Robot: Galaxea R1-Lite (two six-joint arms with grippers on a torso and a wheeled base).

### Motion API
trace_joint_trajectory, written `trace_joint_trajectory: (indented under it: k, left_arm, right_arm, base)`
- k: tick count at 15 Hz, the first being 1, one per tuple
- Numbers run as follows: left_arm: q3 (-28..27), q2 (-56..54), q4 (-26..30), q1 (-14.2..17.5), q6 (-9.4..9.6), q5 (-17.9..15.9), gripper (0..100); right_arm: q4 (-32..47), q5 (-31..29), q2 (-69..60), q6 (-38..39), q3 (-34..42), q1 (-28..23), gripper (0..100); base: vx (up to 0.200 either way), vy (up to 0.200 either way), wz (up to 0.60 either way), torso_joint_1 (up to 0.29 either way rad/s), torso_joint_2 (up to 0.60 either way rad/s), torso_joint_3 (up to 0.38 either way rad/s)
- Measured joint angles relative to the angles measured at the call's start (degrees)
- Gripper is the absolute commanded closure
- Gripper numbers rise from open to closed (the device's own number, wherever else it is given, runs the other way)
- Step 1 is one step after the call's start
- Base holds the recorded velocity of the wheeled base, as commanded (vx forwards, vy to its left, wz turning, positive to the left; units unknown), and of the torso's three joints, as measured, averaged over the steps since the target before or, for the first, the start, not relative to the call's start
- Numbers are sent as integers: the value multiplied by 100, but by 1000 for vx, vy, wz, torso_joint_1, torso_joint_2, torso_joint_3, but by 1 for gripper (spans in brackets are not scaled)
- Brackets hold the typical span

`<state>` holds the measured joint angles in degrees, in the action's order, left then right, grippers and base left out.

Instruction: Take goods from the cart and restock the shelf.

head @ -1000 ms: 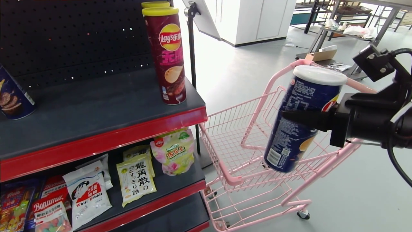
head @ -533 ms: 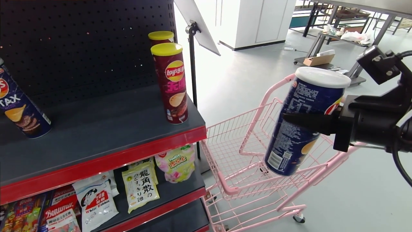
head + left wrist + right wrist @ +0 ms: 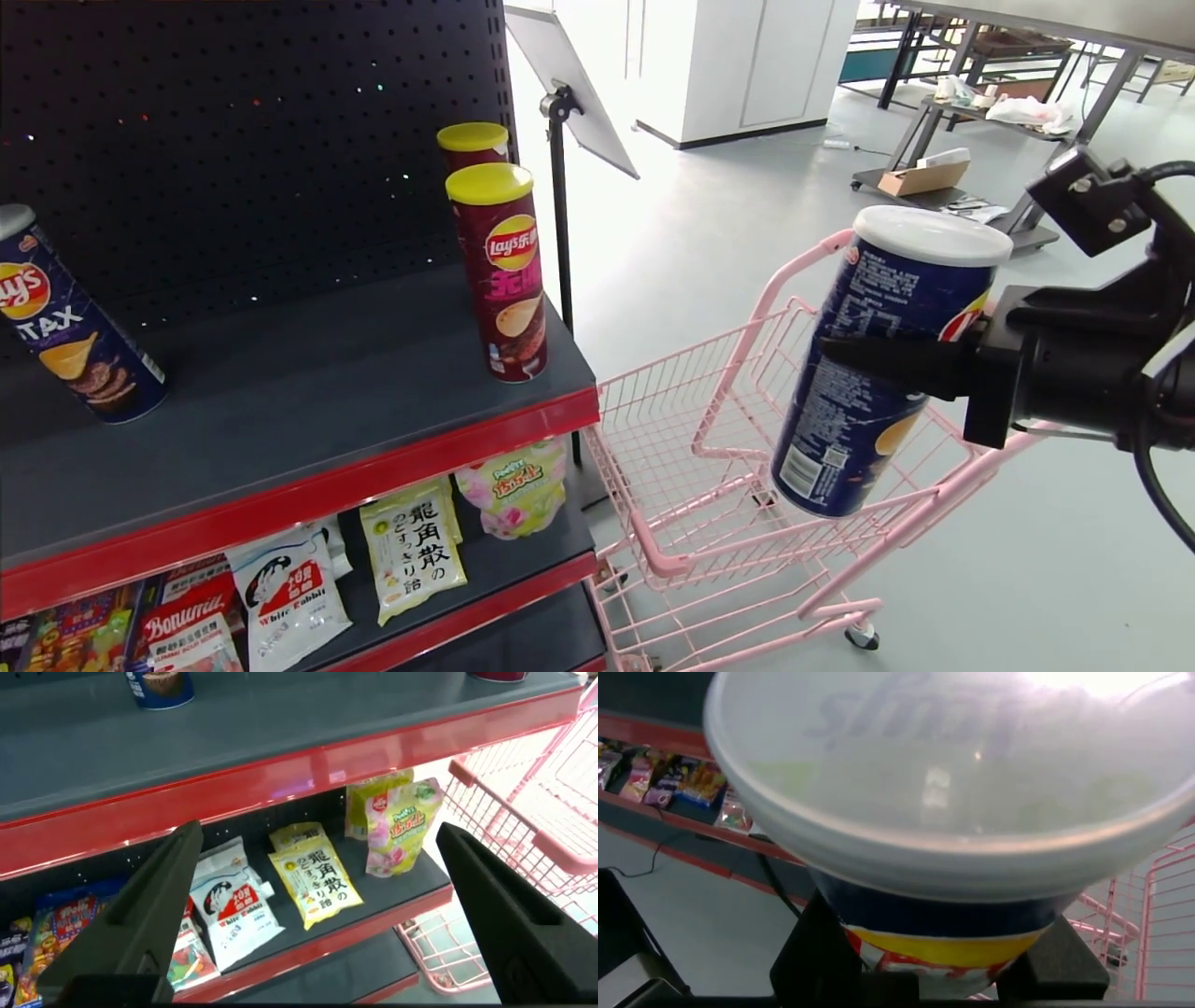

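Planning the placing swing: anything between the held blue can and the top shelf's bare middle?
Yes: two maroon chip cans at the top shelf's right end stand between the right gripper's blue chip can and that bare middle.

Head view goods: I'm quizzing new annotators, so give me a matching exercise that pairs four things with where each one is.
1. held blue chip can
2. front maroon chip can
3. yellow candy bag
4. pink cart

A. on the floor beside the shelf
B. top shelf, right end
C. in the right gripper
D. lower shelf

Pairs: 1-C, 2-B, 3-D, 4-A
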<state>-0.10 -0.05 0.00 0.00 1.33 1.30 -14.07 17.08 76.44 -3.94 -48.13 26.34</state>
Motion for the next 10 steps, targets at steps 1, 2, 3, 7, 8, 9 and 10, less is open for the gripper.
trace_joint_trajectory:
  k: [1, 2, 3, 7, 8, 9, 10]
  left_arm:
    - [0, 0, 0, 0, 0, 0, 0]
    - [0, 0, 5, 0, 0, -2, 0]
    - [0, 0, -5, 5, 0, -2, 0]
    - [0, 0, 0, 0, -18, 0, 0]
    - [0, 0, 0, 0, -44, 0, 0]
    - [0, 0, 0, 0, -67, 4, 0]
    - [0, 0, 0, 0, -68, 9, 0]
  right_arm:
    - [0, -39, 0, 0, 17, 0, 100]
    - [6, -55, -2, 0, 41, -2, 100]
    - [-18, -50, -17, 0, 74, -2, 100]
    - [-18, -46, -111, 2, 233, -6, 100]
    - [-21, -50, -155, 2, 293, -13, 100]
    - [-27, -52, -194, 2, 345, -20, 100]
    - [-35, -55, -251, 0, 434, -27, 100]
  base:
    - [0, 0, 600, 7, 2, -7]
    - [0, 0, 600, 2, -12, 7]
    - [0, 0, 600, 2, -12, -2]
    - [0, 0, 600, 8, 4, -5]
    - [0, 0, 600, -2, 7, 2]
    - [0, 0, 0, 0, 0, 0]
    - [0, 0, 0, 0, 0, 0]
